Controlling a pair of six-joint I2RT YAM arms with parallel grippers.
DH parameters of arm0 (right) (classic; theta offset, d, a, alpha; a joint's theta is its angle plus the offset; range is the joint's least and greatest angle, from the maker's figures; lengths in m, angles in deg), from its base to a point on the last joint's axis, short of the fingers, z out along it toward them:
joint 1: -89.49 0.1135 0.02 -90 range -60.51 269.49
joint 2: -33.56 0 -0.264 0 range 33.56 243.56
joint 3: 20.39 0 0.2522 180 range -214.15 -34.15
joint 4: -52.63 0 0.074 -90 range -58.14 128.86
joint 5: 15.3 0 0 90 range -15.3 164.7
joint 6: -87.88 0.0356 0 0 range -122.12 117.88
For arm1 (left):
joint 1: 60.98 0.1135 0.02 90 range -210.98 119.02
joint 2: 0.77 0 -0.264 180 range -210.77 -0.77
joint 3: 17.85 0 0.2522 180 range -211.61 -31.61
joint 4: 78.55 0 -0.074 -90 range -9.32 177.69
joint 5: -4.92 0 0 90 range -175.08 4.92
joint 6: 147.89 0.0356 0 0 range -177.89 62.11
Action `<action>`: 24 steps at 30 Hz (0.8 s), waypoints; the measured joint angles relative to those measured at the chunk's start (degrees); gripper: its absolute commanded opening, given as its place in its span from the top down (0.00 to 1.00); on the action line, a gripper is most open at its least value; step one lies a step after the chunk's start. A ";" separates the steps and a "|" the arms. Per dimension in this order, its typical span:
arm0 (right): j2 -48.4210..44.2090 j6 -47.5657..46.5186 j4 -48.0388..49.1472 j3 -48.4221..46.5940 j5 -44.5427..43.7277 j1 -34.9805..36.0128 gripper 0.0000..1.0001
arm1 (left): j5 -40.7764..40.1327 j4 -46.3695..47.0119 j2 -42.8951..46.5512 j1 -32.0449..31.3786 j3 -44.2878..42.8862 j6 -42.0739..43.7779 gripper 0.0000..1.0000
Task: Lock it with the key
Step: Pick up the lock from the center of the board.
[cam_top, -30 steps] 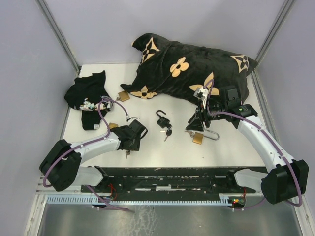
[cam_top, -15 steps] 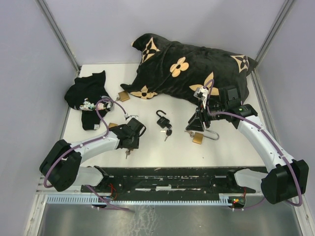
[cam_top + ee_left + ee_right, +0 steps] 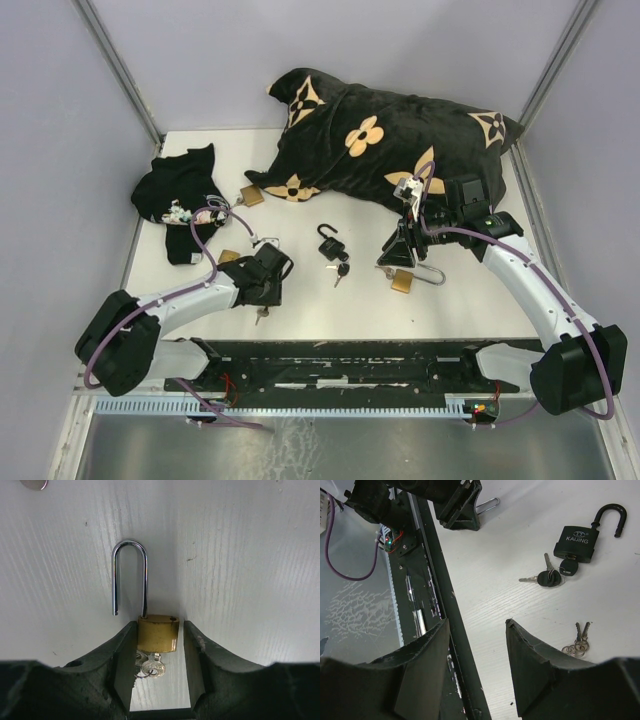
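Because the key [image 3: 151, 667] presumably needs a steadied body to turn in, the left tool [image 3: 159, 625] narrowly brackets the brass padlock [image 3: 158, 637], grip unconfirmed; the right tool [image 3: 477, 630] hangs parted, empty.

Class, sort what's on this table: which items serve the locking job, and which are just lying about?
For the job: open brass padlock, its keys.
Lying about: patterned cushion, black cloth, black padlock.

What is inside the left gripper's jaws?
A brass padlock with its shackle open, keys at its base. Whether a key sits in the keyhole is hidden by the lock body.
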 measured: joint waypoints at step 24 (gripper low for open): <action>0.66 11.58 13.03 5.86 3.41 0.00 0.38 | 9.60 12.26 9.29 -0.44 3.45 -2.58 0.93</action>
